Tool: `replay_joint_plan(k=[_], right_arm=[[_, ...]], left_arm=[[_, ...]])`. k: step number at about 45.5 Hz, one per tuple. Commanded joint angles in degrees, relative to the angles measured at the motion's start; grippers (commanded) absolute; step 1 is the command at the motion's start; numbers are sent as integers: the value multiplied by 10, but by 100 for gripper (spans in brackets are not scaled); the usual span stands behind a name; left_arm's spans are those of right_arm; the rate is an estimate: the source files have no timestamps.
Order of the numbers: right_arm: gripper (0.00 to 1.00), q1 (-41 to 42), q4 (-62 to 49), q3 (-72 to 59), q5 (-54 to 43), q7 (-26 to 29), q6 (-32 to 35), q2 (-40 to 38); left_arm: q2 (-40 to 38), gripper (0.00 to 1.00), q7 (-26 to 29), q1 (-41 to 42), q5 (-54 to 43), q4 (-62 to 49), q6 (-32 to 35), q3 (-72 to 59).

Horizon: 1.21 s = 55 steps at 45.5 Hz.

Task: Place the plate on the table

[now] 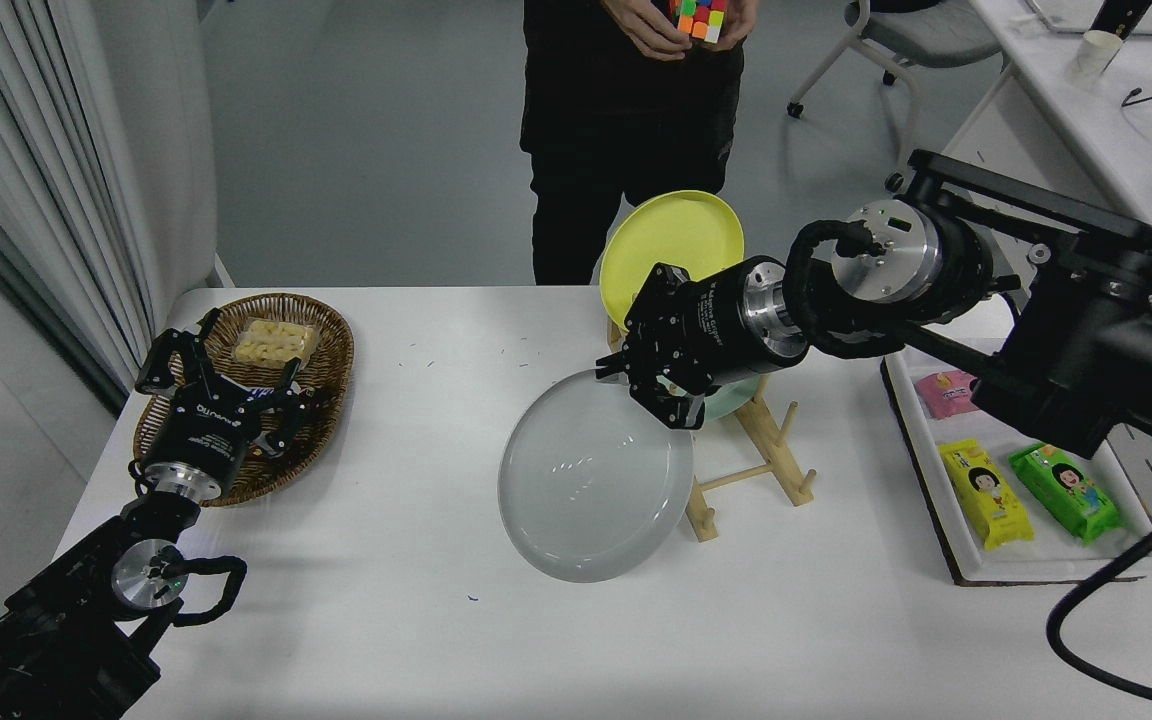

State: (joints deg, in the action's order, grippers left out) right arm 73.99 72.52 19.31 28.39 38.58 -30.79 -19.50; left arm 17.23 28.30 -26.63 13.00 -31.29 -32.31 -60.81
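Pale grey plate (591, 485) held at its far rim by the right gripper (648, 385), tilted over the white desk (436, 620).

The jaws of the right gripper are pinched on the plate's upper right edge; the plate is carried with its face turned up toward the camera, just left of the wooden rack (746, 465), and whether its near edge touches the desk cannot be told. A yellow plate (671, 250) is stood upright in the rack behind the gripper, and a sliver of a mint-green plate (731, 402) is seen under the wrist. The left gripper (221, 375) is parked at the lower left over the wicker basket (326, 350), its jaws spread. A tray (1036, 570) of snack packets is set at the right. A person (626, 130) is stood at the far side, a colour cube (701, 18) held in the hands.
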Motion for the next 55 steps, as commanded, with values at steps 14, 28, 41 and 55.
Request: replay_joint_plan(k=[14, 28, 41, 55], right_arm=[[0, 2, -143, -19, 48, 23, -14, 102], [0, 28, -234, -72, 52, 40, -52, 168], [0, 16, -262, -67, 71, 41, -60, 193], [0, -9, -262, -88, 65, 41, -74, 193]], left_arm=[[0, 98, 0, 0, 0, 0, 0, 0], [0, 98, 0, 0, 0, 0, 0, 0], [0, 98, 0, 0, 0, 0, 0, 0], [0, 98, 0, 0, 0, 0, 0, 0]])
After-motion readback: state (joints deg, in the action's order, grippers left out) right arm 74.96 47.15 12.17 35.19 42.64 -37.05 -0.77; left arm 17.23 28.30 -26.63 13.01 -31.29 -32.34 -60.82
